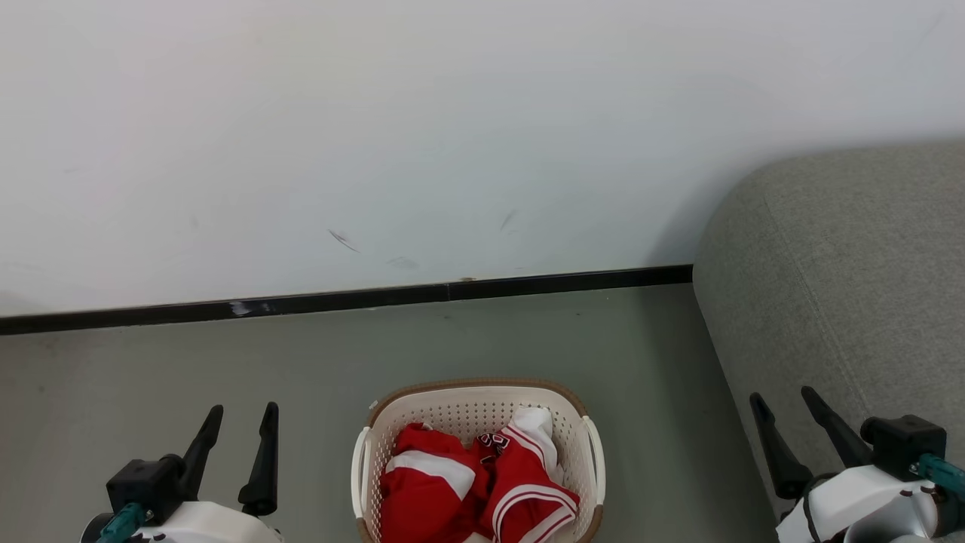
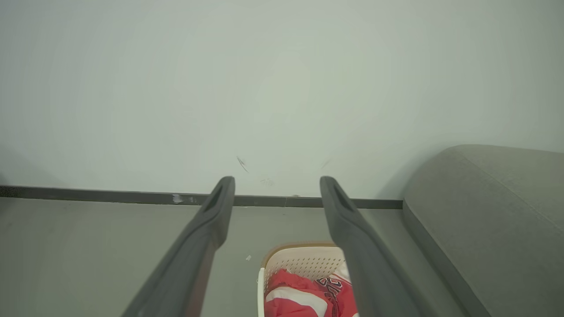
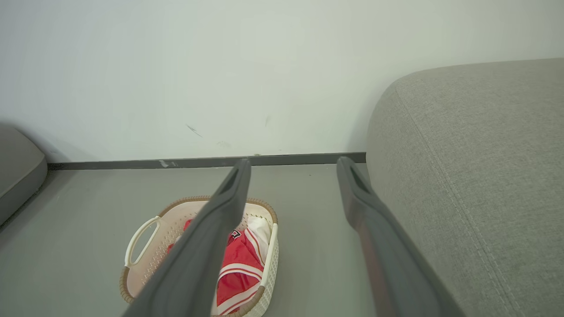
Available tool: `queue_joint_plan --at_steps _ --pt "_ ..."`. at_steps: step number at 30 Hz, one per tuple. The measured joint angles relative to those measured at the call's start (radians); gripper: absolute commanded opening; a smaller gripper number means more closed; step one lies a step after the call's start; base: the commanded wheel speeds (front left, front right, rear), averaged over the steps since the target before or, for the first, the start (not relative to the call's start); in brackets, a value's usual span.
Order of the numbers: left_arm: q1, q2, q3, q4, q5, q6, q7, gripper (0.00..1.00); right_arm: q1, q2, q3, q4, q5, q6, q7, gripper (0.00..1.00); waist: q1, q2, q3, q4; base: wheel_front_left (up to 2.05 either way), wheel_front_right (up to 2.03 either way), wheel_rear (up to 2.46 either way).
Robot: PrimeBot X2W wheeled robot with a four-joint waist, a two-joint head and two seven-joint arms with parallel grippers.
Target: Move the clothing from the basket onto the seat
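The left hand (image 1: 244,409) hangs left of the basket (image 1: 482,383) and the right hand (image 1: 782,396) right of it. Both are level with it and well apart from it. Their long dark fingers are spread wide, empty, and point toward the wall (image 1: 452,113). That wall, behind the basket, is smooth and white with faint scuffs, edged by a thin black baseboard (image 1: 339,299). The floor (image 1: 226,362) under the basket is matte grey-green. The seat (image 1: 844,286), right of the basket and not touching it, is grey woven fabric with a rounded corner and a stitched seam. The basket is oval cream plastic with perforated sides, a brown woven-look rim and white loop handles. The clothing (image 1: 520,483) lies crumpled inside it, red with white stripes, a white part and dark lettering.
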Motion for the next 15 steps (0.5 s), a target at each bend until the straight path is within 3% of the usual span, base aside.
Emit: queue_joint_plan --at_steps 10,15 --pt "-0.002 -0.005 0.002 -0.005 0.147 0.000 -0.037 1.00 0.000 0.002 0.009 0.001 -0.140 0.000 -0.037 1.00 -0.0001 0.0000 0.005 0.002 0.00 0.00 0.00" --pt "-0.007 -0.008 0.004 -0.009 0.169 0.000 -0.037 1.00 0.000 0.005 0.008 0.002 -0.152 0.000 -0.039 1.00 -0.0001 0.0000 0.008 -0.001 0.00 0.00 0.00"
